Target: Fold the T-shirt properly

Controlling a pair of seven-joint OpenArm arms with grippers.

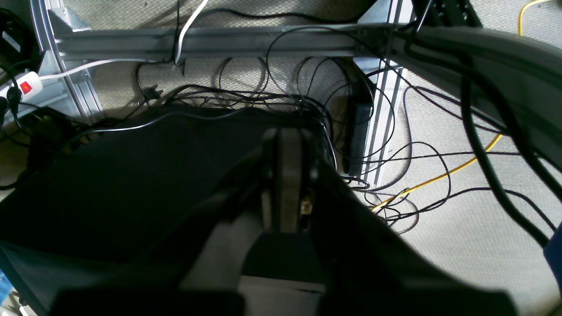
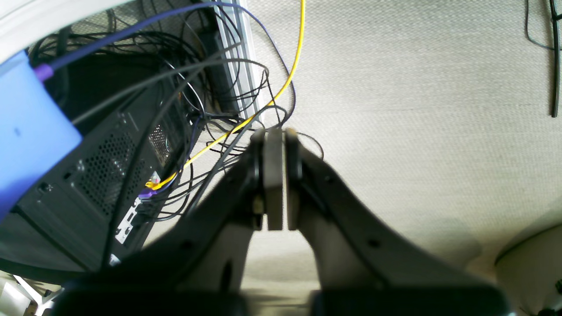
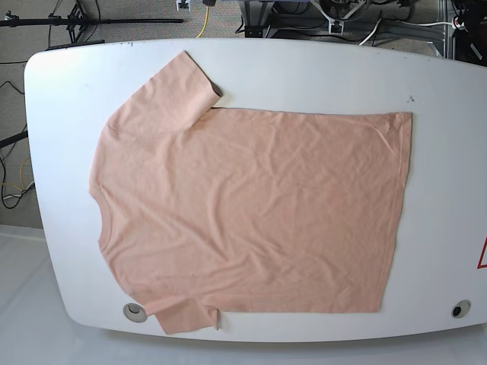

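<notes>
Evidently pre-fold: T-shirt [image 3: 251,205] flat on worktop [image 3: 449,84]; left fingers [image 1: 287,175], right fingers [image 2: 275,175] closed, empty, parked off-table.

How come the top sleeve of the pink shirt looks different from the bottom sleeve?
The top sleeve lies fully spread on the white table, sticking up and away from the T-shirt. The bottom sleeve shows far less cloth and sits right at the table's near edge, beside a small round hole. The top sleeve looks smoother; the bottom one looks bunched. Both are the same plain peach color.
</notes>
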